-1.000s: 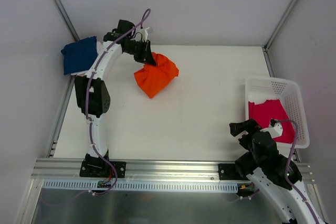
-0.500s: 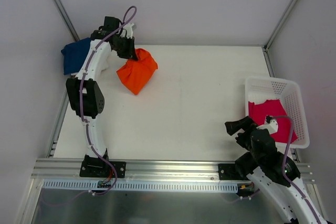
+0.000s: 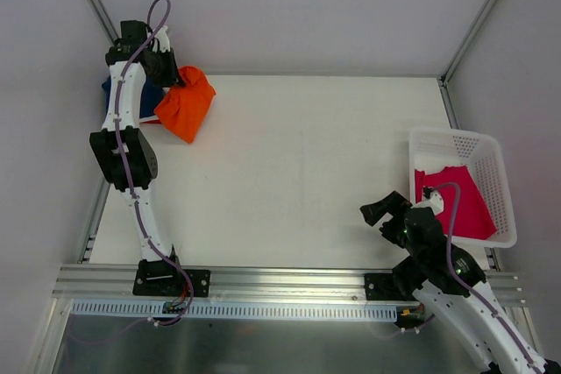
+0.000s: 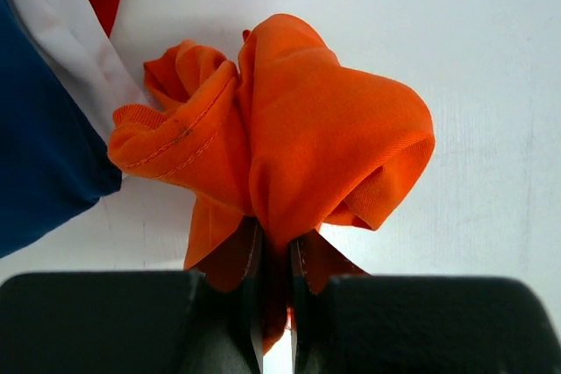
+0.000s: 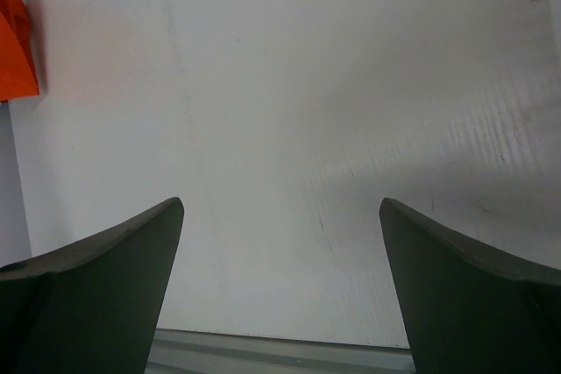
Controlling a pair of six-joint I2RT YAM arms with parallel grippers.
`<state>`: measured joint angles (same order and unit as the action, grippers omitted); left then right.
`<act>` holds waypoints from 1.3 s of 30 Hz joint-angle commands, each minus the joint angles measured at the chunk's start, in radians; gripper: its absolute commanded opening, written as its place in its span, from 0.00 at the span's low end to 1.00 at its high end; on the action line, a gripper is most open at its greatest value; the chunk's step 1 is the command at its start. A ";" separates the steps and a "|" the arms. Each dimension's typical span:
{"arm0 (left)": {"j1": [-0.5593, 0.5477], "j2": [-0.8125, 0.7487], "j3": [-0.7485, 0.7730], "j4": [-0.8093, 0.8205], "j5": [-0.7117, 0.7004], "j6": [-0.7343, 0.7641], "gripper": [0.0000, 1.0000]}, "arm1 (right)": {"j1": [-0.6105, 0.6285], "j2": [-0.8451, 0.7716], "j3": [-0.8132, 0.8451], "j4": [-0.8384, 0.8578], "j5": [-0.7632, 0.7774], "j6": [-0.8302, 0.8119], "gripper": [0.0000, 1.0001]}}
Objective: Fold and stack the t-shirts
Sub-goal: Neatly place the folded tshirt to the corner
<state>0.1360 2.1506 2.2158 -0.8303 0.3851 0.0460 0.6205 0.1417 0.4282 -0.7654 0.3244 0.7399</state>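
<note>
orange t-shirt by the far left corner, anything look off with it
Yes: the orange t-shirt is a crumpled bunch pinched in the shut left tool, not folded flat, beside the navy t-shirt.

Setting: robotics laboratory test cell.
Work surface: flat matt white tabletop (image 3: 307,164) filling the middle of the overhead view.
Enclosure: plain white wall panels (image 3: 307,6) at 9, 12 and 3 o'clock, joined by slanting grey metal corner posts (image 3: 478,24) at 11 and 1 o'clock.
Mounting: slotted aluminium rail (image 3: 280,279) at 6 o'clock, carrying the black bolted base plates (image 3: 171,282) of two white-and-black cabled robot arms (image 3: 131,155).
</note>
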 commanded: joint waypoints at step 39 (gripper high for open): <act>0.188 0.092 0.374 0.092 -0.100 -0.124 0.00 | 0.002 0.335 -0.270 0.403 -0.174 -0.005 0.99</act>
<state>0.3176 2.2776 2.5332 -0.7830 0.3424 -0.0475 0.6205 0.4614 0.1864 -0.3389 0.1669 0.7330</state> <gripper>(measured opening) 0.066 0.993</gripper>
